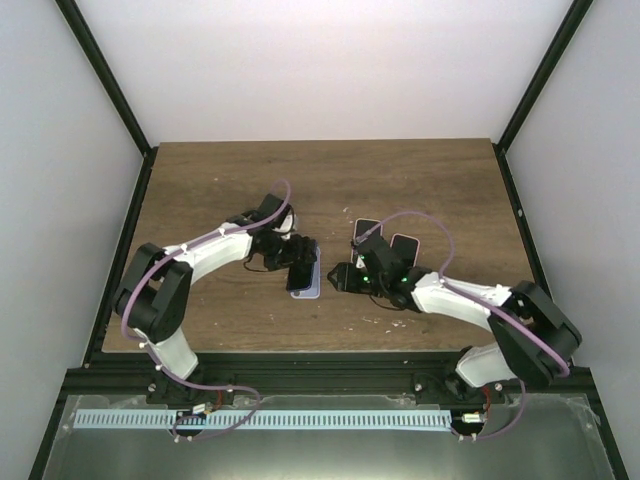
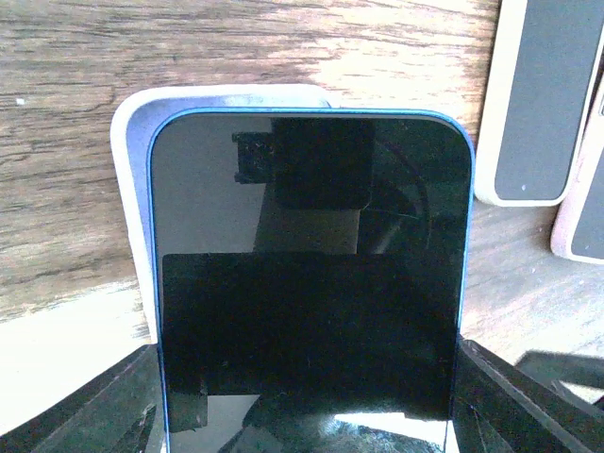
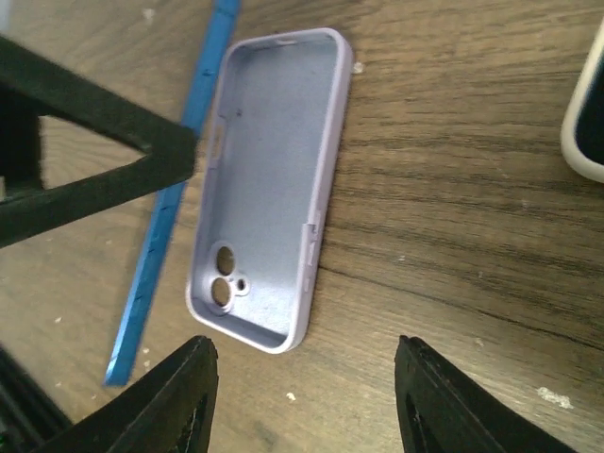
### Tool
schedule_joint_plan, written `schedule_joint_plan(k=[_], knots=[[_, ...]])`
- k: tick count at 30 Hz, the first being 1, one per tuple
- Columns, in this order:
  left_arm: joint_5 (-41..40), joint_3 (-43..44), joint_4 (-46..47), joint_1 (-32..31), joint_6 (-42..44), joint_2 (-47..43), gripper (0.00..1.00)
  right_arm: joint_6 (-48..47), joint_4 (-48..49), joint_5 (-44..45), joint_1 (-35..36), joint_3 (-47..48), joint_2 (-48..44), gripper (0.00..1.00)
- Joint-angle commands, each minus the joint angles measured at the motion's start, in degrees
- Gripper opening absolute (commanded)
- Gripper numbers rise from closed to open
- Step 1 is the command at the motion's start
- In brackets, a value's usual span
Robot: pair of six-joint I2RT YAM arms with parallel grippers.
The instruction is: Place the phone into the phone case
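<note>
My left gripper (image 1: 292, 258) is shut on the blue-edged phone (image 1: 303, 268), its fingers on the two long edges. The dark screen fills the left wrist view (image 2: 311, 283). The lavender phone case (image 3: 269, 179) lies open side up on the table, camera holes towards the right wrist camera. Its rim shows behind the phone's top (image 2: 132, 142), and it peeks out under the phone in the top view (image 1: 311, 293). The phone's blue edge (image 3: 170, 203) stands tilted along the case's left side. My right gripper (image 3: 307, 396) is open and empty, just short of the case's camera end.
Two other phones in pale cases lie side by side behind the right gripper (image 1: 366, 230) (image 1: 404, 245), at the right in the left wrist view (image 2: 543, 94). A corner of one shows at the right edge of the right wrist view (image 3: 590, 113). The wooden table (image 1: 200, 190) has black frame rails along its sides.
</note>
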Motion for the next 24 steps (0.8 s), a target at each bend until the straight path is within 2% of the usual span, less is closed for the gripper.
schedule_joint_plan(k=[1, 4, 8, 13, 19, 24], knots=[[-1.0, 1.2, 4.7, -0.1, -4.4, 0.5, 0.50, -1.3, 9.4, -8.8, -1.2, -2.5, -4.4, 0.50], [-0.7, 0.5, 6.3, 0.0, -6.3, -0.2, 0.50, 1.3, 15.2, -15.0, -1.2, -4.8, -5.9, 0.48], [0.4, 0.3, 7.1, 0.0, -7.9, -0.2, 0.50, 4.8, 19.2, -17.7, -0.9, -5.6, -5.5, 0.48], [1.1, -1.1, 8.4, -0.1, -8.7, -0.7, 0.49, 6.1, 17.3, -15.9, -0.9, -2.4, -1.9, 0.39], [3.7, -3.4, 11.0, -0.2, -9.9, -1.8, 0.48, 6.8, 16.9, -12.9, -0.8, 0.5, 2.6, 0.37], [3.9, -4.2, 10.8, -0.2, -9.7, -3.1, 0.48, 6.8, 15.3, -10.0, -0.8, 2.9, 4.6, 0.31]])
